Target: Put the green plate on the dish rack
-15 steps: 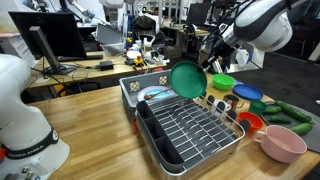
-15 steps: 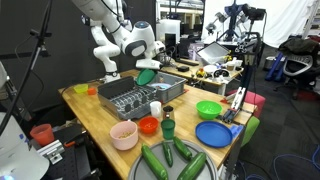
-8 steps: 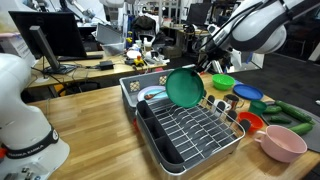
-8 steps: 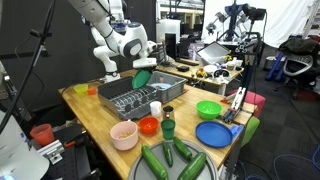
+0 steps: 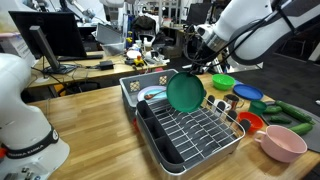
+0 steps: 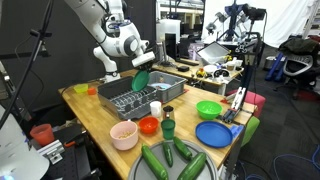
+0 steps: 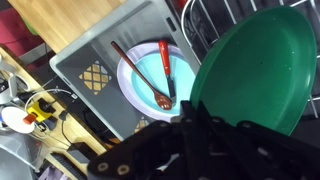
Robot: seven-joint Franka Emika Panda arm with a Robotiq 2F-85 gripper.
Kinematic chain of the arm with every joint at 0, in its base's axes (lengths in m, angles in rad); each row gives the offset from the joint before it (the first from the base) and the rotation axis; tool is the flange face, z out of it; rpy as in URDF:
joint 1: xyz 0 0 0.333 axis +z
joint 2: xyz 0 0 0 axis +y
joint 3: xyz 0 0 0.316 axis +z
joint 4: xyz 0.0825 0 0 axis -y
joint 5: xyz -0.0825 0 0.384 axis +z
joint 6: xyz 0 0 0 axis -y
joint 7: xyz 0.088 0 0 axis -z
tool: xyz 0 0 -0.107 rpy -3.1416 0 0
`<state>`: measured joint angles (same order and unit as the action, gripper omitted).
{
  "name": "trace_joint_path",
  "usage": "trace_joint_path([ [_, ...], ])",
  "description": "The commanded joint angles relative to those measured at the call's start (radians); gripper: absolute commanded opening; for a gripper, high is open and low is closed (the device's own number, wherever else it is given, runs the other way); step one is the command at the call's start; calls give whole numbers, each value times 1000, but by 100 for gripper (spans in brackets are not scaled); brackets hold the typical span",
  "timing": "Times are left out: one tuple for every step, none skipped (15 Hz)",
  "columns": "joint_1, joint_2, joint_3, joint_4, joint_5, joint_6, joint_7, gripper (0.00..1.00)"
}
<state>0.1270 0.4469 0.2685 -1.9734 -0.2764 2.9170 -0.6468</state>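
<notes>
As I see it, the green plate [image 5: 186, 92] hangs tilted below my fingers [image 5: 191, 67], which clamp its upper rim, above the dish rack [image 5: 200, 130].

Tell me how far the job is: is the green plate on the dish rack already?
Done: the gripper holds the green plate by its rim. In hand: it hangs on edge over the dish rack. Left: lowering it in, then letting go.

Arm angled downward, tool [image 5: 187, 67] clamped on the green plate [image 5: 186, 93].
</notes>
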Motion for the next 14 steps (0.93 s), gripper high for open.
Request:
trace_joint_path([
  [37, 4, -16, 18, -61, -36, -5, 2],
  [31, 3, -13, 8, -46, -9, 11, 7],
  [37, 5, -11, 8, -47, -12, 11, 7],
  [40, 6, -12, 9, -48, -13, 11, 7],
  [40, 6, -12, 9, -48, -13, 10, 7],
  [39, 6, -13, 10, -48, -14, 9, 7],
  [38, 6, -14, 10, -48, -14, 9, 7],
  [38, 6, -14, 11, -48, -14, 9, 7],
  [38, 6, -14, 11, -48, -14, 9, 7],
  [48, 2, -20, 10, -60, -6, 11, 2],
  [71, -10, -47, 6, -88, -9, 27, 2],
  [107, -20, -90, 5, -137, -7, 54, 2],
  [131, -26, -117, 4, -181, -7, 74, 2],
  [170, -30, -161, 5, -231, -2, 109, 2],
])
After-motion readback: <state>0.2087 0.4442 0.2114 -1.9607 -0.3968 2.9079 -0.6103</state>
